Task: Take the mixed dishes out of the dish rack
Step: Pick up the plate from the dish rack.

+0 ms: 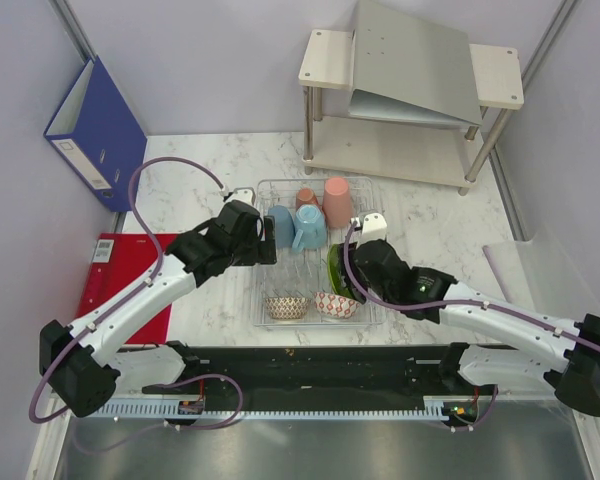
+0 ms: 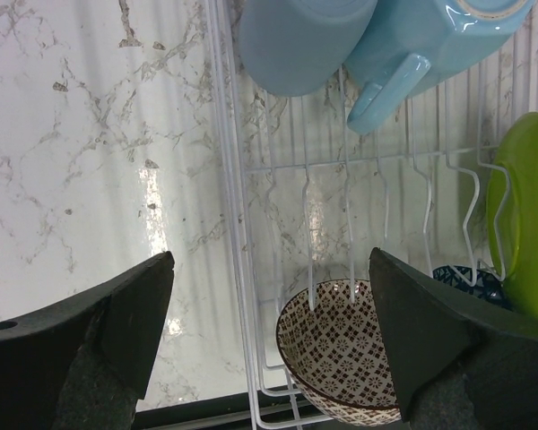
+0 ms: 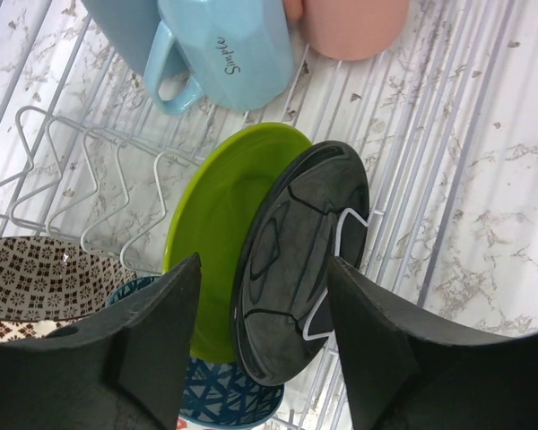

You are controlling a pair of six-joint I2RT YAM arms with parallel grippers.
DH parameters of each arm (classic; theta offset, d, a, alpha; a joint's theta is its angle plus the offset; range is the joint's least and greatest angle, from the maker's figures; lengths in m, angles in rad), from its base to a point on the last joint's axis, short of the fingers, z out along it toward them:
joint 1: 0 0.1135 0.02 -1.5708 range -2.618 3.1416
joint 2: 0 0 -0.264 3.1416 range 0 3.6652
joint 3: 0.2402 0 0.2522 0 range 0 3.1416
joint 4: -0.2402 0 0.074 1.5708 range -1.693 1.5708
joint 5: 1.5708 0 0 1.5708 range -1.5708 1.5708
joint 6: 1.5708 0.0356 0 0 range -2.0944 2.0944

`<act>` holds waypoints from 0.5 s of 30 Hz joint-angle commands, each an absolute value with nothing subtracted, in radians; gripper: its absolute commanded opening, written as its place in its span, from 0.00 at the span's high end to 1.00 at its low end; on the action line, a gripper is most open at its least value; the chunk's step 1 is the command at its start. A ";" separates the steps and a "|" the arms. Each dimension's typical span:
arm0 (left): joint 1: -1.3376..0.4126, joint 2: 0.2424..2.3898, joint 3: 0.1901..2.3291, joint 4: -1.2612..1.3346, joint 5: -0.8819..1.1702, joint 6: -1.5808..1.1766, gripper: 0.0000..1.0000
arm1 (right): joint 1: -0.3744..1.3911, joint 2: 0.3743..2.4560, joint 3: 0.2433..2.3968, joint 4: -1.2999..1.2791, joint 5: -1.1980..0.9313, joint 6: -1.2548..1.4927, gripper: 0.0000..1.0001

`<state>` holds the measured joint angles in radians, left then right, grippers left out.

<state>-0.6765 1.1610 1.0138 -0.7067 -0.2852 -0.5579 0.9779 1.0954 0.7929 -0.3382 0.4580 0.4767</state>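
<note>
The dish rack (image 1: 263, 262) stands mid-table with its wire prongs. In it are two salmon-pink cups (image 1: 337, 200), a light-blue cup (image 1: 281, 222), a light-blue mug (image 1: 310, 228), a brown-white bowl (image 1: 287, 306) and a red-white bowl (image 1: 336, 304). A lime-green plate (image 3: 220, 224) and a black plate (image 3: 296, 251) stand on edge side by side. My right gripper (image 3: 262, 313) is open, and its fingers straddle the black plate without touching it. My left gripper (image 2: 269, 331) hangs wide open over the rack's left rim, above the brown-white bowl (image 2: 350, 358), holding nothing.
A beige two-tier shelf (image 1: 410, 90) stands behind the rack. A blue binder (image 1: 98, 130) leans on the left wall, with a red folder (image 1: 120, 280) lying in front of it. A clear sheet (image 1: 530, 270) lies at the right. A black rail (image 1: 310, 370) runs along the near edge.
</note>
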 commanded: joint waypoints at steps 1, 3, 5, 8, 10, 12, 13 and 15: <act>-0.681 1.155 1.011 -0.681 -0.284 -0.587 0.04 | 0.980 1.075 0.778 -0.328 0.518 0.491 0.36; -0.681 1.161 1.012 -0.683 -0.282 -0.589 0.04 | 0.980 1.086 0.772 -0.327 0.523 0.497 0.37; -0.681 1.167 1.014 -0.683 -0.281 -0.591 0.04 | 0.979 1.106 0.765 -0.324 0.522 0.500 0.38; -0.681 1.170 1.012 -0.681 -0.278 -0.591 0.04 | 0.980 1.135 0.762 -0.311 0.515 0.497 0.40; -0.681 1.169 1.009 -0.681 -0.281 -0.591 0.04 | 0.979 1.152 0.762 -0.298 0.511 0.494 0.40; -0.681 1.169 1.006 -0.681 -0.278 -0.591 0.04 | 0.980 1.160 0.762 -0.284 0.505 0.491 0.41; -0.681 1.169 1.003 -0.683 -0.279 -0.591 0.04 | 0.979 1.169 0.762 -0.281 0.506 0.489 0.41; -0.681 1.169 1.000 -0.681 -0.279 -0.594 0.04 | 0.979 1.177 0.767 -0.273 0.506 0.485 0.46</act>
